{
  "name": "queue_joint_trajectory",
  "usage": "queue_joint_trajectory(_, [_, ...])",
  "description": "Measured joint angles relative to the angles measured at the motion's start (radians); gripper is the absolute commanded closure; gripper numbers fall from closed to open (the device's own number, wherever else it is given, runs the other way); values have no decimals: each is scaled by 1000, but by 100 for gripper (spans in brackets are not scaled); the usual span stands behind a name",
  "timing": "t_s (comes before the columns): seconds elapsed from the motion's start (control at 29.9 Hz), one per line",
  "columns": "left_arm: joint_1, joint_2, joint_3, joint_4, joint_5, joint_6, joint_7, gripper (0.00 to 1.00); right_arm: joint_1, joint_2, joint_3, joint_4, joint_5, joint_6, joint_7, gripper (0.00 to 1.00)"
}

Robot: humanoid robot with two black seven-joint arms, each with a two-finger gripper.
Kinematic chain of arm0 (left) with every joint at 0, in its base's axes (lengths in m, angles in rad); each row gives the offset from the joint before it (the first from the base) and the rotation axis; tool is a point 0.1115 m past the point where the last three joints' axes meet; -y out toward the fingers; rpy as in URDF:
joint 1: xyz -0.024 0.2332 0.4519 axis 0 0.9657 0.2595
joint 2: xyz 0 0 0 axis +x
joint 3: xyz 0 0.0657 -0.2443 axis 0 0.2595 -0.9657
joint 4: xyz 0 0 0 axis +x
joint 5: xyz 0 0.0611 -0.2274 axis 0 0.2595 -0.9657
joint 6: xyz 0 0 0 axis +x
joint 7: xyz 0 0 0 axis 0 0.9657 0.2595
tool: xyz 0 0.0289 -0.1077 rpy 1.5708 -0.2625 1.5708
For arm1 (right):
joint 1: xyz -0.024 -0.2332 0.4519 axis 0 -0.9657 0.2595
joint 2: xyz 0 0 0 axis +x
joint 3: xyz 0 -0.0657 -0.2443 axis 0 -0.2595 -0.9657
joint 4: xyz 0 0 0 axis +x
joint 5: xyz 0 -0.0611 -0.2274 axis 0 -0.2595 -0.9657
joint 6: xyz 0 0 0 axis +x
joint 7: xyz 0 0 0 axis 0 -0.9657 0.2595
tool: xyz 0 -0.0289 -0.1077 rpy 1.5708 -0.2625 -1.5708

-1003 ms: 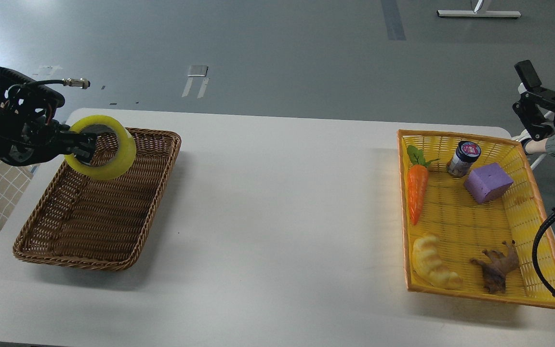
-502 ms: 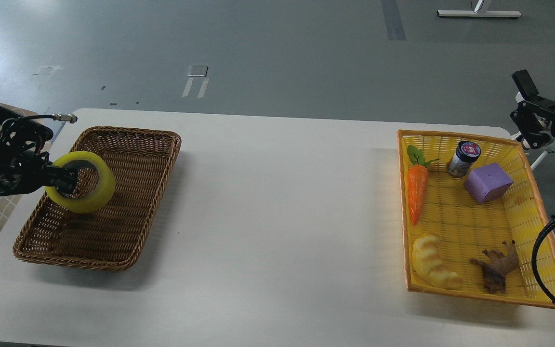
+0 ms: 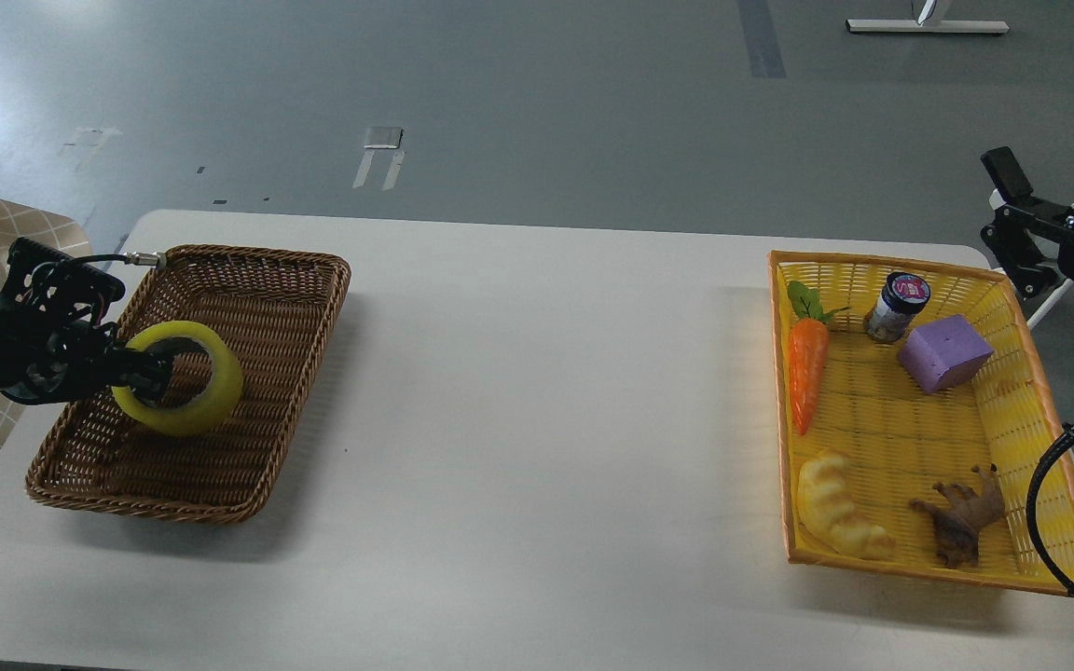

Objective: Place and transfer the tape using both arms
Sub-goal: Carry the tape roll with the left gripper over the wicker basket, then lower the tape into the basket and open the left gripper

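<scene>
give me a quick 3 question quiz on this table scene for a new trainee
1. True or false: the left hand holds the tape over the brown basket.
2. Which item lies nearest the carrot in the yellow basket? A) the jar B) the croissant toy C) the brown animal toy
3. Fill in: the purple block sits beside the ____.

Key
1. True: one finger goes through the roll's core.
2. A
3. jar
</scene>
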Motion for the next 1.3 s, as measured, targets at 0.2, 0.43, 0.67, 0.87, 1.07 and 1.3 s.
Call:
queue_joint_trajectory(0.2, [0, -30, 0, 19, 9, 1, -12, 88, -14, -1, 5, 0, 0, 0, 0, 0])
queue_joint_trajectory(0.43, [0, -66, 3, 94, 8, 77, -64, 47, -16, -1, 8, 2, 0, 0, 0, 0])
queue_joint_trajectory(0.67, [0, -72, 60, 148, 13, 185, -118, 18, -22, -1, 8, 3, 0, 0, 0, 0])
queue_joint_trajectory(0.87, [0, -65, 96, 175, 14, 218, -164, 17, -23, 4, 7, 3, 0, 0, 0, 0])
queue_joint_trajectory(1.07, [-20, -64, 96, 248, 8, 222, -169, 10, -23, 6, 6, 3, 0, 0, 0, 0])
queue_joint_trajectory(1.3, [-128, -67, 81, 258, -89, 275, -304, 4, -27, 7, 4, -4, 0, 0, 0, 0])
